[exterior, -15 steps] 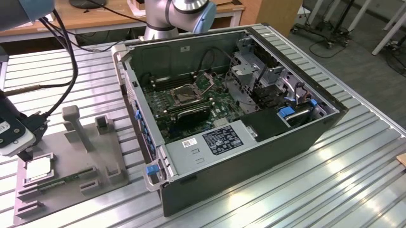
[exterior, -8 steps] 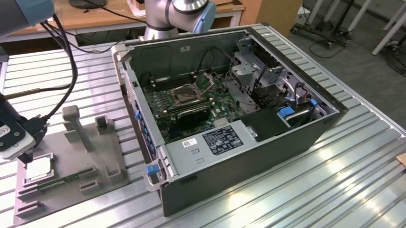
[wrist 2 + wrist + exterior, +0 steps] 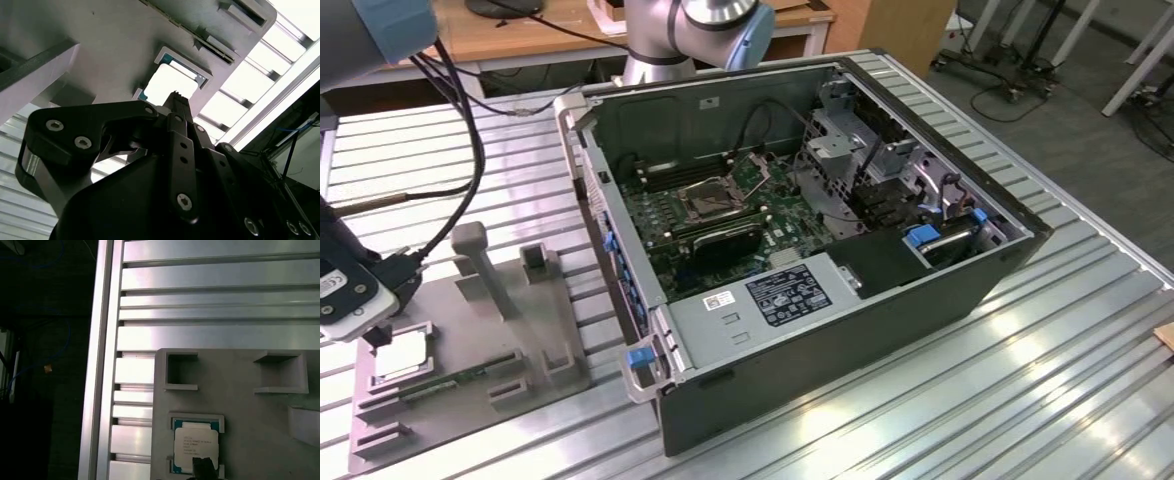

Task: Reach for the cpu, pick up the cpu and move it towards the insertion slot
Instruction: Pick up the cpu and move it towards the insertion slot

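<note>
small print on cpu (image 3: 196, 442) top & white label (image 3: 787, 293) in pc case (image 3: 854, 350), none legible

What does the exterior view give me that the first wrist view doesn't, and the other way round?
Exterior view: the open computer case with the insertion slot on its board, and a green memory stick on the grey tray. First wrist view: the print on top of the cpu. Both: the cpu lying in its tray recess, the gripper close over it, the slatted table.

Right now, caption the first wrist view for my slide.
Gripper at the silvery-white square cpu lying in a grey plastic tray on a ribbed aluminium table.
</note>
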